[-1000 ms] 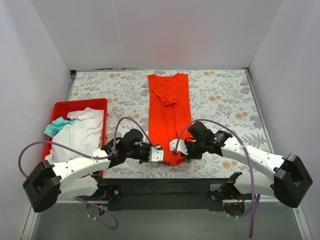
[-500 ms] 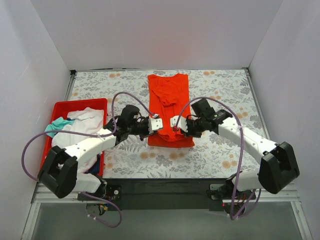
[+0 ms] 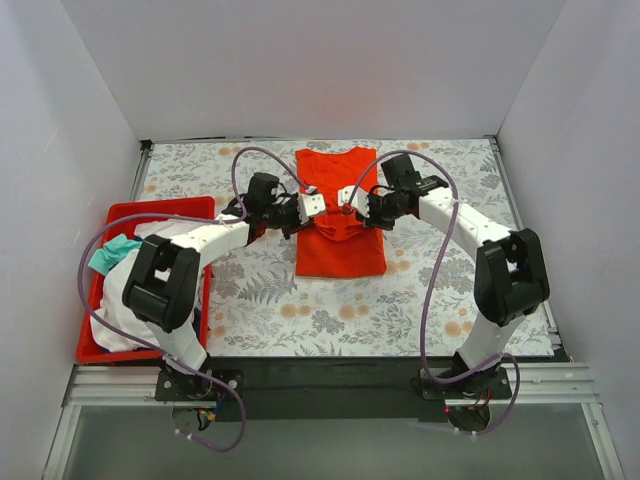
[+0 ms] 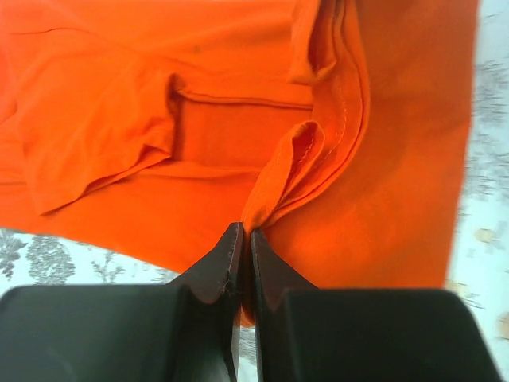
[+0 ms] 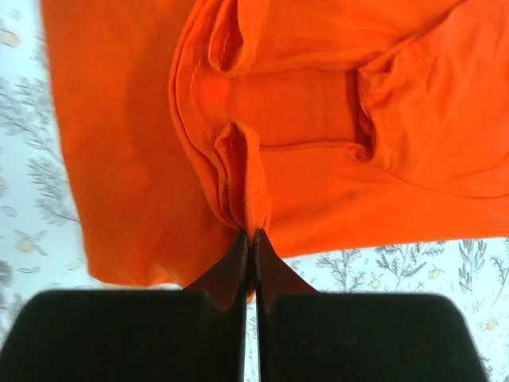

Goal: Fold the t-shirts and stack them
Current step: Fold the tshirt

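An orange-red t-shirt (image 3: 340, 245) lies in a long narrow strip down the middle of the table, its near part doubled back over the rest. My left gripper (image 3: 312, 204) is shut on a pinch of the lifted hem at the strip's left side; the pinched cloth (image 4: 274, 187) runs up from the jaws. My right gripper (image 3: 346, 203) is shut on the hem at the right side, and bunched cloth (image 5: 246, 191) rises from its tips. Both grippers hang over the shirt's middle, close together. White (image 3: 165, 260) and teal (image 3: 105, 255) t-shirts lie in the bin.
A red plastic bin (image 3: 150, 212) stands at the table's left, filled with the heaped white and teal shirts. The floral tablecloth (image 3: 450, 270) shows on both sides of the orange strip. White walls close the table in at the back and sides.
Both grippers have carried the shirt's near hem from the front edge away toward the far end. The orange strip is now doubled over and shorter.
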You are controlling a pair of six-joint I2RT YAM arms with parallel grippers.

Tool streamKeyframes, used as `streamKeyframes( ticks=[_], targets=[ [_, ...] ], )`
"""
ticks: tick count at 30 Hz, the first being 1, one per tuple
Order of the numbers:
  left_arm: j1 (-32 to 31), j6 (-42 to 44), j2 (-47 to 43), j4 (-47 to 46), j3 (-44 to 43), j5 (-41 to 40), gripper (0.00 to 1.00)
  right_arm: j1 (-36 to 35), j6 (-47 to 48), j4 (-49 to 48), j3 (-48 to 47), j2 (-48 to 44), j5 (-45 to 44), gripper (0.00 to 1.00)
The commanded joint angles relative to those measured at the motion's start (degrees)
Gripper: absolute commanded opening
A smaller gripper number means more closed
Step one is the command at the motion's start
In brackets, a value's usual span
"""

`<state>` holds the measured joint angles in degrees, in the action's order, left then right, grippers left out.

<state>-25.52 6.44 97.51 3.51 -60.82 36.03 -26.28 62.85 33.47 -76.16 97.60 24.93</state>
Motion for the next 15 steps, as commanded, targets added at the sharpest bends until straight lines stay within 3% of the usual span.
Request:
streamKeyframes(
  ticks=[1,15],
  targets=[
    [2.2,1.8,2.6,-2.8,-4.6,2.0,0.00,2.3,3.9,-1.2,-5.5,4.1,1.5,0.01],
    [4.8,2.9,16.0,-8.2,-12.7,1.4,0.00,4.8,5.3,-4.6,-13.4,16.5,0.6,0.01]
  ],
)
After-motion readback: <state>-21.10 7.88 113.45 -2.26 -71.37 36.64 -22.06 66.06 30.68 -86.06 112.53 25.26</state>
